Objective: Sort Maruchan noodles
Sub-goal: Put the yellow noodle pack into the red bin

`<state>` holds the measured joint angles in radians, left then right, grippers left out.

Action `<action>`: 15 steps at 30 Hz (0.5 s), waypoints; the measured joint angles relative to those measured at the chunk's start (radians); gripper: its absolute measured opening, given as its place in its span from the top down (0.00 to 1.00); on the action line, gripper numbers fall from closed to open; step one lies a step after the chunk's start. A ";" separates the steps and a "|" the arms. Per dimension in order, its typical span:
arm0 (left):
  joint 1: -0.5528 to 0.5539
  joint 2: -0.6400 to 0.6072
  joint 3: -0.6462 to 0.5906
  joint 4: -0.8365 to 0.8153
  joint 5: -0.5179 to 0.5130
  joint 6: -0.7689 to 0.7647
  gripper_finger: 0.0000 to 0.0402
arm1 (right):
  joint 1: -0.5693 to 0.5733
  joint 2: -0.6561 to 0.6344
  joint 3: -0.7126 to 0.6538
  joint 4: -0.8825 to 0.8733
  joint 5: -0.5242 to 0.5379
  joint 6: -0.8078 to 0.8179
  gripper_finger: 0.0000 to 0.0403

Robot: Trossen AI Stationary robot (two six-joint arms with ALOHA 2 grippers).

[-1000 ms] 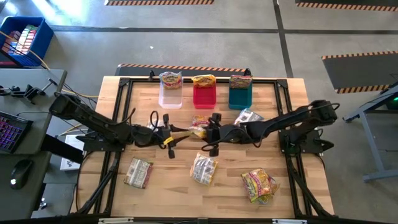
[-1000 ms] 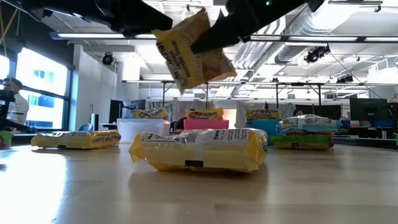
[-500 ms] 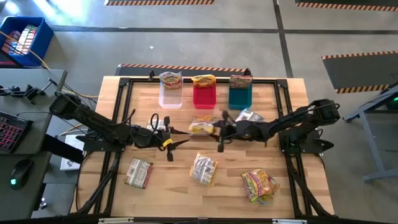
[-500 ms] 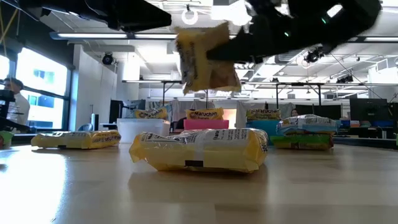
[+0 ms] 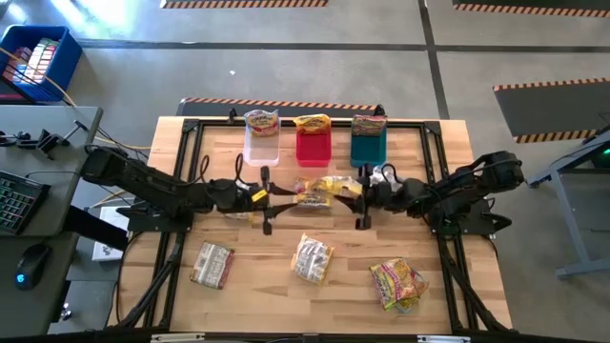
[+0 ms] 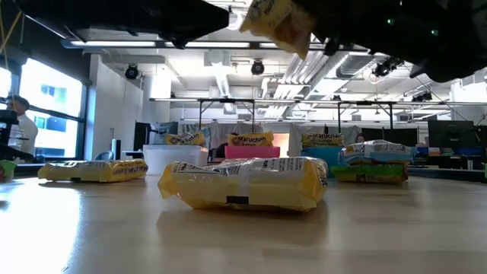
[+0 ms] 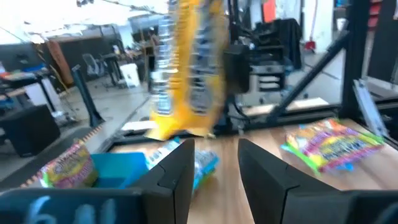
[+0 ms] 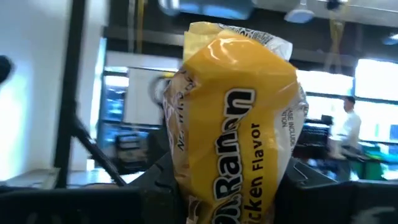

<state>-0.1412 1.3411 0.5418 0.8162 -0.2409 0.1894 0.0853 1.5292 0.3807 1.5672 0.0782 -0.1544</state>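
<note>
Above mid-table, right pincer grips yellow packet (raised clear).

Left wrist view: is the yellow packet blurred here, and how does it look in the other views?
Left wrist view: the yellow packet is smeared, past the open left pincer. Right wrist view: the packet's print reads sharp in the right pincer, room behind soft. Low view: arms dark against bright ceiling lights. High view: evenly lit.
</note>
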 joint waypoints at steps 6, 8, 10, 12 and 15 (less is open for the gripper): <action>0.021 0.058 0.023 -0.003 0.001 0.007 0.66 | 0.000 0.000 0.059 -0.014 -0.037 -0.006 0.71; 0.017 0.069 0.035 0.000 0.019 0.030 0.63 | 0.000 0.000 0.066 -0.014 -0.056 -0.008 0.71; 0.009 0.071 0.043 -0.004 0.037 0.054 0.59 | 0.000 0.000 0.070 -0.020 -0.078 -0.009 0.71; 0.000 0.070 0.057 0.002 0.057 0.071 0.55 | 0.000 0.000 0.070 -0.022 -0.082 -0.009 0.71; -0.010 0.070 0.079 0.000 0.060 0.086 0.50 | 0.000 0.000 0.070 -0.024 -0.083 -0.011 0.71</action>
<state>-0.1516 1.4113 0.6205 0.8166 -0.1808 0.2752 0.0856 1.5288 0.4503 1.5429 -0.0048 -0.1650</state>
